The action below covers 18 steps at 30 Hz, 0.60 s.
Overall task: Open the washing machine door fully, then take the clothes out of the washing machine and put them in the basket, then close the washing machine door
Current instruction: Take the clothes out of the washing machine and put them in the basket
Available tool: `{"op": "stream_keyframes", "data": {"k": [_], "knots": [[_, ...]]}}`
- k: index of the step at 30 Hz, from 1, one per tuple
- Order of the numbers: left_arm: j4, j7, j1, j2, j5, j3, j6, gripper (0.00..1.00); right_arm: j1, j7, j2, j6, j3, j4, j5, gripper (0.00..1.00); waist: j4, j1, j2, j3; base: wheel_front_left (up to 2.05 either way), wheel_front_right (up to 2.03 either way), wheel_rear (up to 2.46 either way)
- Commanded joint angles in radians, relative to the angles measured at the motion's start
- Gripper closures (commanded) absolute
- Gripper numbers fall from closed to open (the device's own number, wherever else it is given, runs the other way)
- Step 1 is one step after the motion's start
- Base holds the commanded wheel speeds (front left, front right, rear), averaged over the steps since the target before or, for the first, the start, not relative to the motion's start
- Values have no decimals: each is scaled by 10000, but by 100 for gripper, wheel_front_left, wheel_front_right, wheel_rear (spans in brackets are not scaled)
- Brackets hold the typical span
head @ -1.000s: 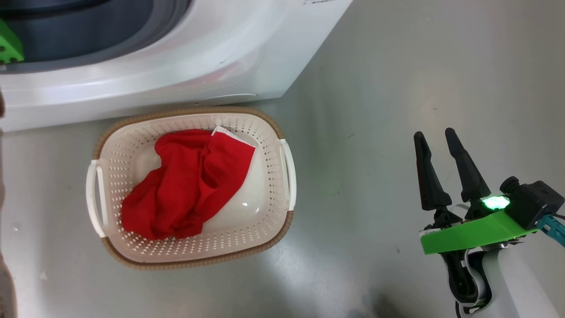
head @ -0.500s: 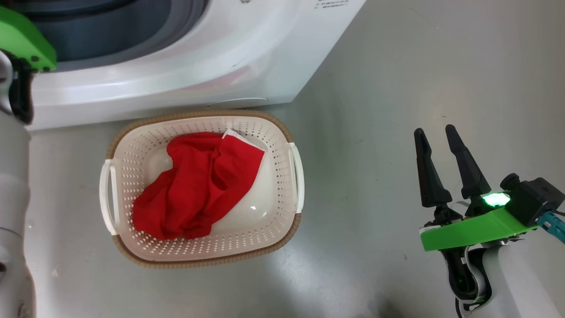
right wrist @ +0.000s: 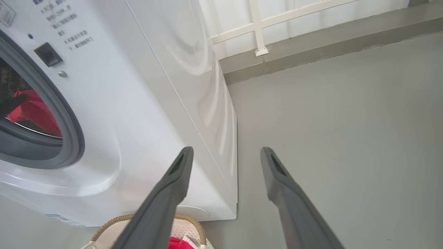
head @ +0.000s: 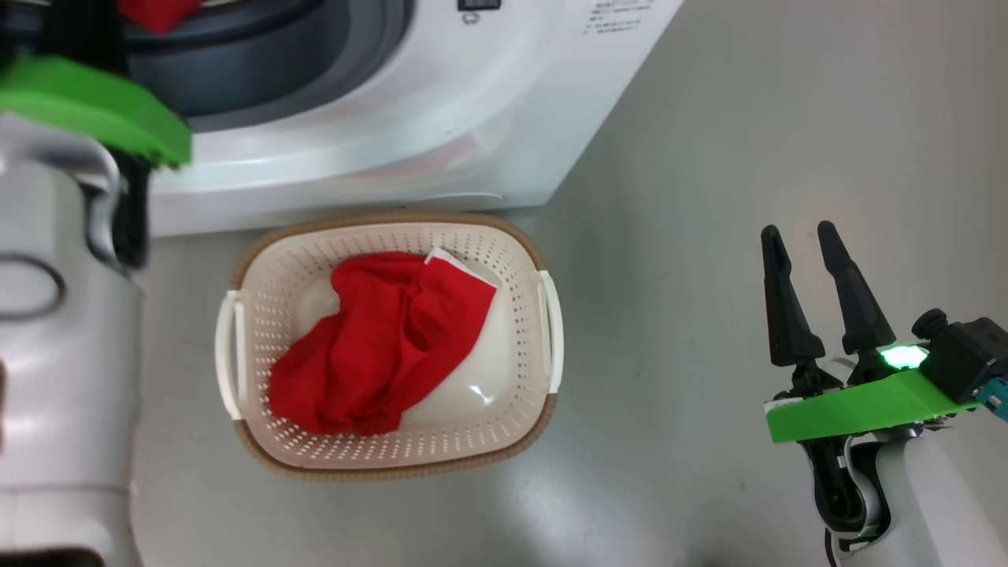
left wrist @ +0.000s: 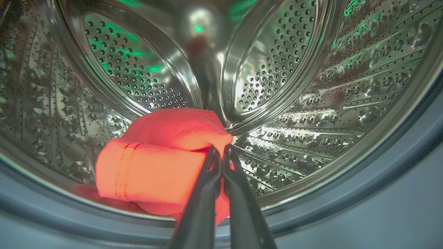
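my left fingers (left wrist: 220,150) pinch the clothes (left wrist: 155,169) in the drum (left wrist: 277,62) | basket (head: 394,223) sits below them | right fingers (head: 798,230) splayed, empty

Glossy grey floor (head: 787,118), white wall (right wrist: 311,14)

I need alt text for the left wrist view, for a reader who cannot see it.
The left gripper, shut, pinches a fold of a red garment lying low at the front of the perforated washing machine drum. A grey gasket curves along the bottom edge.
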Motion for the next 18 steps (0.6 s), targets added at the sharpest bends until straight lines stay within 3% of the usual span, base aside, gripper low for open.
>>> {"op": "stream_keyframes", "data": {"k": [1,18], "knots": [[-672,-119,508,291,-72,287,-59,100,307,-65,-72,63,159,-169,-103,0,213,0,-1,-320,0,0,0],[-5083,-120,4103,-214,-607,113,-66,100,886,-65,-72,63,-36,-20,-396,0,704,0,-1,-1248,0,0,0]]}}
